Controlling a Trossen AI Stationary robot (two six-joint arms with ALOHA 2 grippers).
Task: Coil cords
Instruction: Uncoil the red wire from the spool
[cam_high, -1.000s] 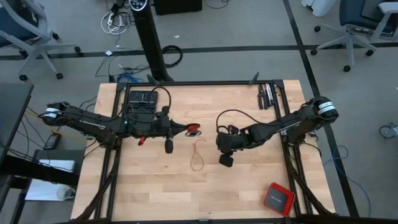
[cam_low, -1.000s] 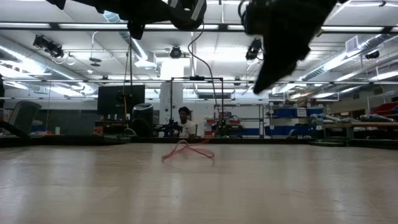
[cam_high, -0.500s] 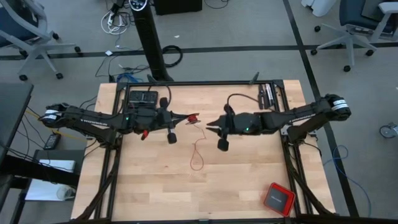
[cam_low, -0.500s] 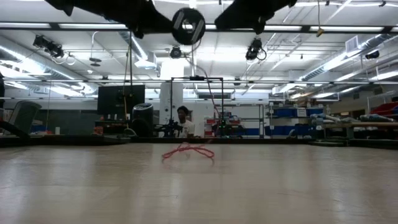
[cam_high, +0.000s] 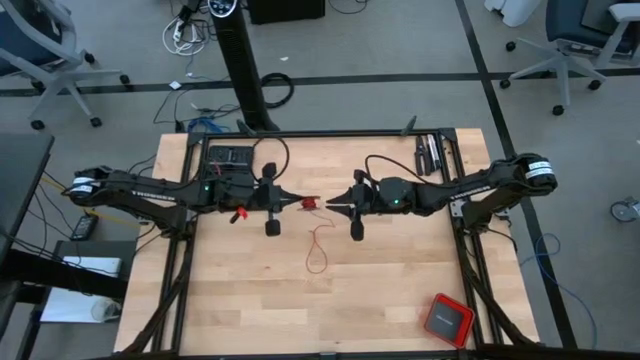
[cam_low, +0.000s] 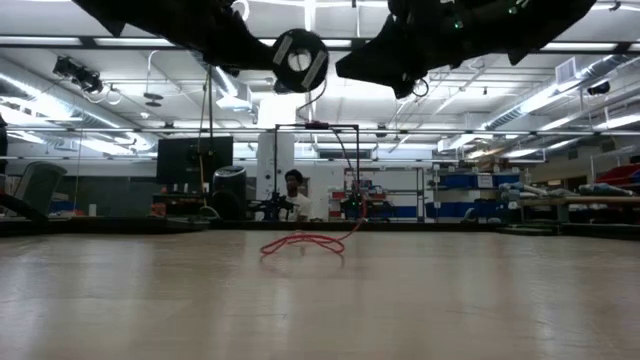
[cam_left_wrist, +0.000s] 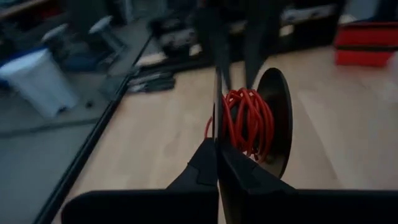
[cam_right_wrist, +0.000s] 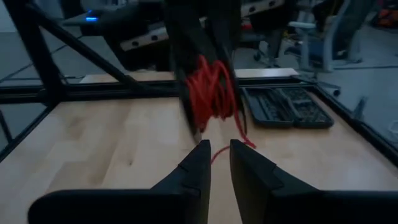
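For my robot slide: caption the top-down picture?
Left gripper holds the red cord coil while right gripper nears it.

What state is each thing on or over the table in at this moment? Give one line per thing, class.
Red cord: partly wound in a bundle at the left gripper's tip, the rest trailing in a loose loop on the table.
Left gripper: shut on the cord bundle, above the table.
Right gripper: open, fingers facing the bundle, close to it.
Red box: lying flat near the table's corner.
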